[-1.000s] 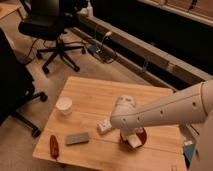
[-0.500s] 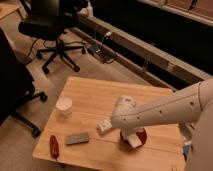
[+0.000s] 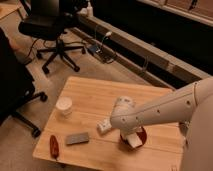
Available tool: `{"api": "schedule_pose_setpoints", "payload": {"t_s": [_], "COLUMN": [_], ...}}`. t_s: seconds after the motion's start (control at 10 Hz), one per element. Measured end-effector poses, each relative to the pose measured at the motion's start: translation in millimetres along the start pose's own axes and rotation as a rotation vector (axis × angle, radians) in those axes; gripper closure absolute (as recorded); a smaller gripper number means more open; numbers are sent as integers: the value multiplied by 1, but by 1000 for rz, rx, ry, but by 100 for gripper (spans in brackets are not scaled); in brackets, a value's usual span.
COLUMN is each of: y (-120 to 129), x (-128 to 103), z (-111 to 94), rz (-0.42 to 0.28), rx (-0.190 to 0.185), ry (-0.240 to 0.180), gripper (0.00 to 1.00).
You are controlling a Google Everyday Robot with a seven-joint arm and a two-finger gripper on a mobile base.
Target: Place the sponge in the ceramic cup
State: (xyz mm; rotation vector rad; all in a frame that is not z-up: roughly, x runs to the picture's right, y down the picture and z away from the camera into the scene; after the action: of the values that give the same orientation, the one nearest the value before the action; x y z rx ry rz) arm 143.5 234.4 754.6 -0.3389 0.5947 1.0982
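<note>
Table of pale wood takes up the middle of the room. Black office chair stands beyond the table's far left corner. White arm reaches in over the table's right side and bends down, so the gripper hangs at the front right, over a dark red bowl. Whether it grips anything, I cannot tell. Pale cup stands upright on the table's left side. Grey sponge lies flat near the table's front left edge. Small white block lies at the table's front middle, and a red thing at its front left corner.
</note>
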Motion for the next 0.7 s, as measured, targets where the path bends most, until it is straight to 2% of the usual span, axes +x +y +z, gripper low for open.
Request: {"api": "schedule_pose_setpoints", "payload": {"t_s": [0.3, 0.4, 0.5, 0.7], "y": [-3, -5, -5, -7], "x": [1, 2, 3, 3], "z": [1, 2, 2, 3], "rz": [4, 8, 10, 14], "rx": [8, 11, 13, 15], "ry": [4, 6, 7, 11], "gripper": [35, 38, 44, 64]}}
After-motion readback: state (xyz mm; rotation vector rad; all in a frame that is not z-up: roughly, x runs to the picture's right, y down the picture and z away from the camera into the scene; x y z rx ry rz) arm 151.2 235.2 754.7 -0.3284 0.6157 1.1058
